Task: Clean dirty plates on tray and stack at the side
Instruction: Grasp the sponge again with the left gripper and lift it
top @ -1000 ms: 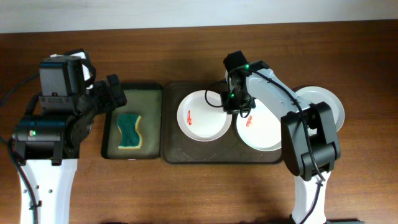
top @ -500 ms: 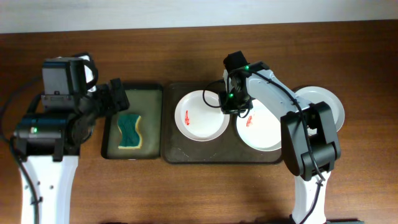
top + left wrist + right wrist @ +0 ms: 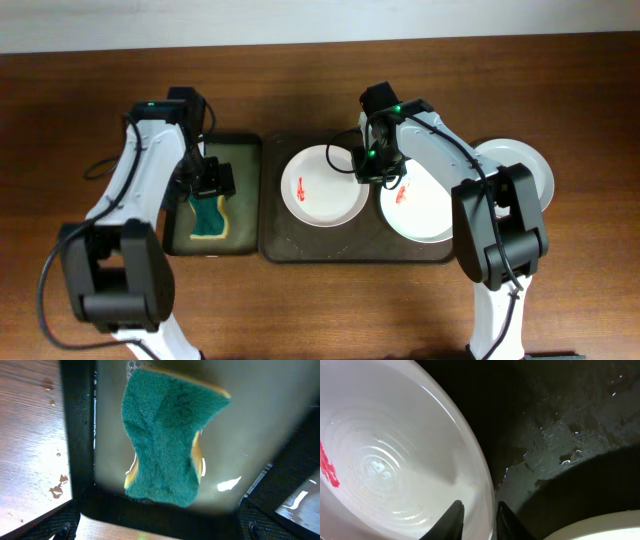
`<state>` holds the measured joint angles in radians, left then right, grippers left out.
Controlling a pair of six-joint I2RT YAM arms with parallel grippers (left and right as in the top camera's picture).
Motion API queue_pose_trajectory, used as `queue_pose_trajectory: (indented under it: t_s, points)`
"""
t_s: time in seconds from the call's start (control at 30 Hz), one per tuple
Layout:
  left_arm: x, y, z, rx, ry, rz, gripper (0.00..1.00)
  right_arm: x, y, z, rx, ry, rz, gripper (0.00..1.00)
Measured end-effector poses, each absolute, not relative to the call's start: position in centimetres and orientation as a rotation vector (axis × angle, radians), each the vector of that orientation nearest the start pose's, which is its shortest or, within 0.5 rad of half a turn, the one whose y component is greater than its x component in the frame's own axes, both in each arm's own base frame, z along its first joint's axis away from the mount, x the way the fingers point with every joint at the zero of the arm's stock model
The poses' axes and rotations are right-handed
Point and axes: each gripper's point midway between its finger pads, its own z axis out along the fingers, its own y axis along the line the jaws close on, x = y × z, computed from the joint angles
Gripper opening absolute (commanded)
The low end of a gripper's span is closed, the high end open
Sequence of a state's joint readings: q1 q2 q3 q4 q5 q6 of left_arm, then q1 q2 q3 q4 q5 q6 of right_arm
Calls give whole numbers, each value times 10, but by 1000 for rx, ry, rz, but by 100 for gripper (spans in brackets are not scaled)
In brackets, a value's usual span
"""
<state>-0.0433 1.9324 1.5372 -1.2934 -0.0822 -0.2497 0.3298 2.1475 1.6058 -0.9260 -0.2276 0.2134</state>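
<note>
The dark brown tray (image 3: 350, 252) holds two white plates, each with a red smear. My right gripper (image 3: 364, 170) is partly open around the right rim of the left white plate (image 3: 322, 187). In the right wrist view its fingers (image 3: 479, 512) straddle that plate's rim (image 3: 395, 460). The other smeared plate (image 3: 425, 210) lies just right of it. A third pale plate (image 3: 520, 170) lies on the table to the right of the tray. My left gripper (image 3: 213, 182) is open, just above the green sponge (image 3: 207, 215). In the left wrist view its fingers (image 3: 160, 532) are spread wide below the sponge (image 3: 162, 440).
The sponge lies in a narrow black tray (image 3: 250, 200) with wet liquid, touching the brown tray's left side. Its black rim (image 3: 77, 435) shows in the left wrist view. Water drops lie on the wood table (image 3: 30, 435) left of it.
My left arm has swung in from the table's left to hang over the sponge tray. The right gripper and the plates have not moved.
</note>
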Motion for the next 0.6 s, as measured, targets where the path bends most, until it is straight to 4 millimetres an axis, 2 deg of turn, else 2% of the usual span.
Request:
queue_pose_trajectory:
  t_s: [0.1,0.2,0.3,0.4,0.5,0.53,0.57,0.6]
  points:
    - [333,0,56,-326,3284,184,96,394,176,20,-197,3074,382,24]
    - [337,0,42,-323,3281,183,87,394,176,20,-197,3074,382,24]
    - [341,0,30,-320,3254,176,84,394,176,20,-197,3074,385,24]
    - [332,0,16,-319,3270,180,67,394,176,20,-197,3075,385,24]
    - [328,0,8,-314,3276,179,14,394,176,20,-197,3075,385,24]
    - [329,0,8,-314,3272,179,0,394,176,20,-197,3075,385,24]
    - [329,0,8,-314,3272,179,0,394,176,20,-196,3075,385,24]
    - [329,1,8,-313,3271,180,8,394,176,20,-197,3075,385,24]
